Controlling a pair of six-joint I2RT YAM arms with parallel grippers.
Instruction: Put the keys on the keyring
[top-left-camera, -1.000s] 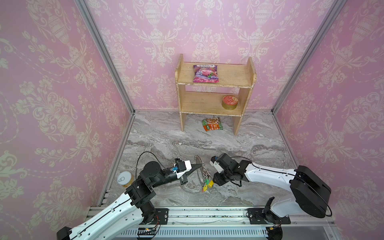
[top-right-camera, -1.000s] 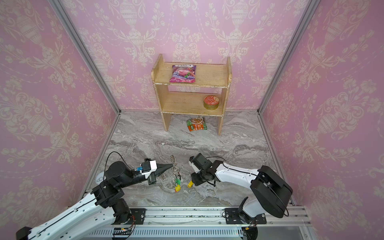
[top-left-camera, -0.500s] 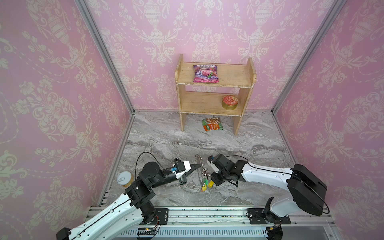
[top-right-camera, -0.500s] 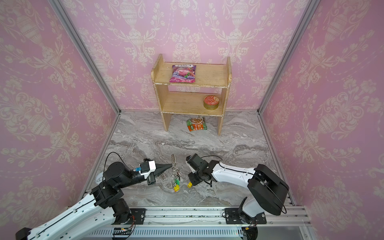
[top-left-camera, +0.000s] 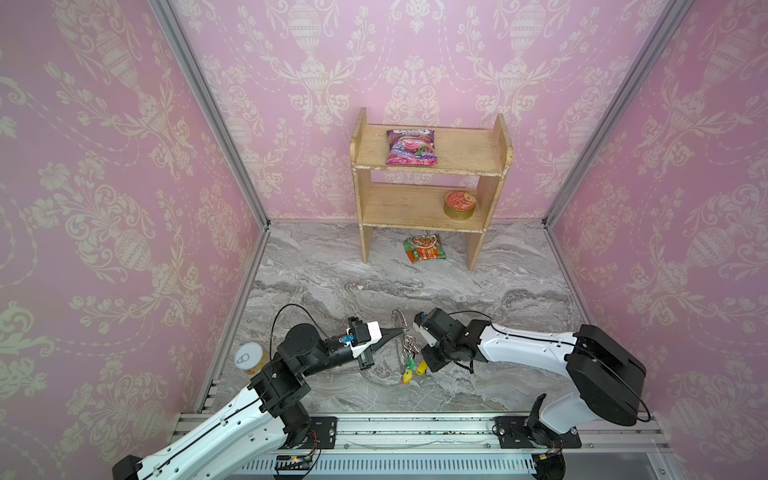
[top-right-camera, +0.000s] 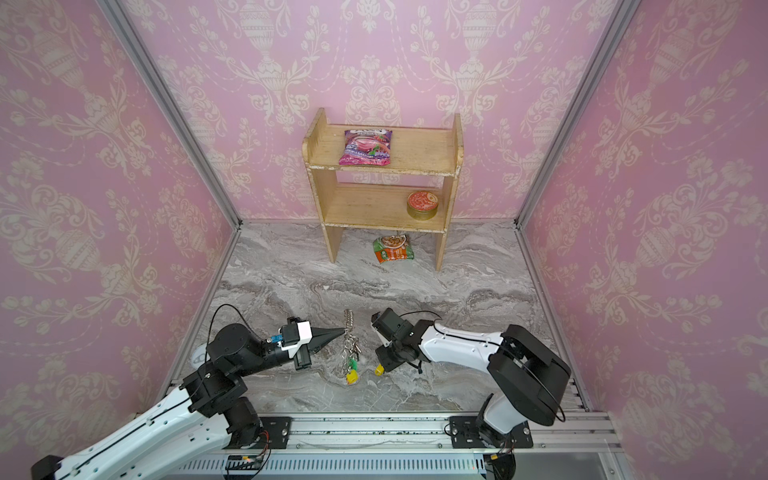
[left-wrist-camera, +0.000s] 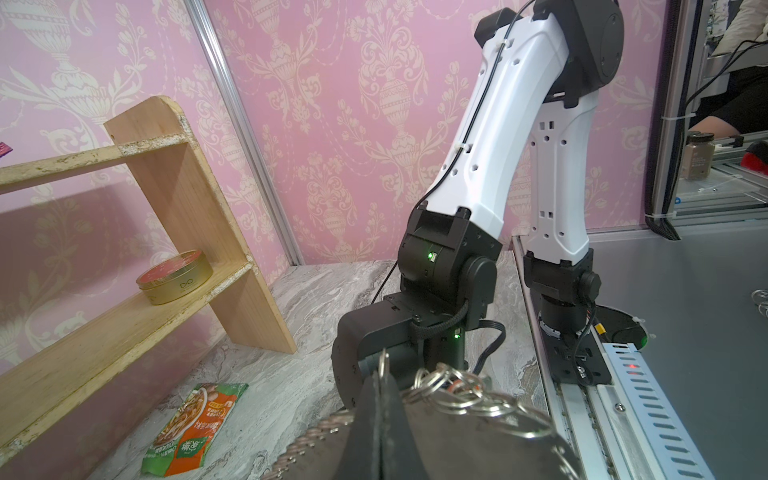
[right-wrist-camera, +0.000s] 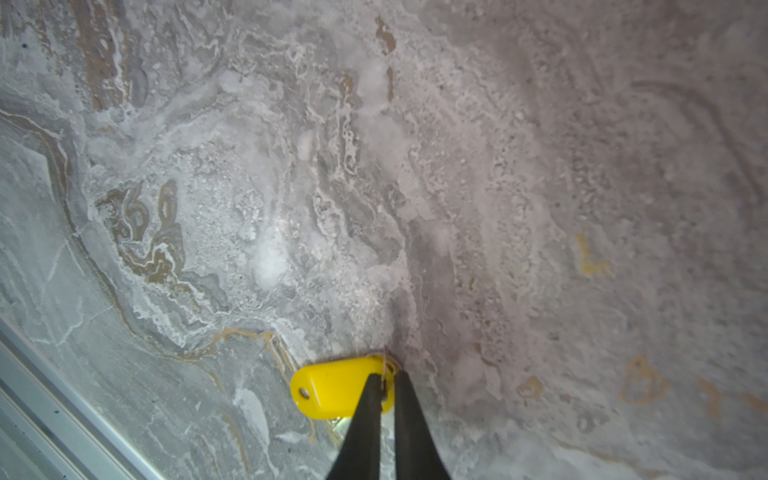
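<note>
Nearest the front rail, the right fingers (right-wrist-camera: 365, 419) stand almost together about one end of the loose yellow-tagged key (right-wrist-camera: 332, 392), a small silver key with an oblong plastic tag lying flat on the grey marbled worktop (top-left-camera: 498, 291). A thin wire loop shows in the narrow gap. They seem to be pinching it, though the right wrist view is too close to show whether the grip is firm.

Just beside it the keyring (left-wrist-camera: 478, 444), a large flat grey-brown band edged with small silver loops, is held upright, edge-on in both top views. The left fingers (left-wrist-camera: 361, 428) are clenched on its edge. A green-tagged key (top-right-camera: 353, 365) and a second yellow-tagged key (top-right-camera: 352, 377) hang from its lower loops, so part of the job looks done. By my judgement the loose key has yet to be lifted, brought to a free loop and threaded on. The hanging cluster, between that key and the band, is what could get in the way.

A drinks can with a silver pull-tab top (top-left-camera: 248, 358) stands by the left wall, well apart. Far back is a pale wooden two-tier shelf (top-left-camera: 500, 145) with a pink snack packet (top-left-camera: 411, 146) on the top tier and a round red-lidded gold tin (top-left-camera: 460, 204) below. A green-and-orange packet (top-left-camera: 424, 248) lies on the worktop beneath. None of these blocks the work.
</note>
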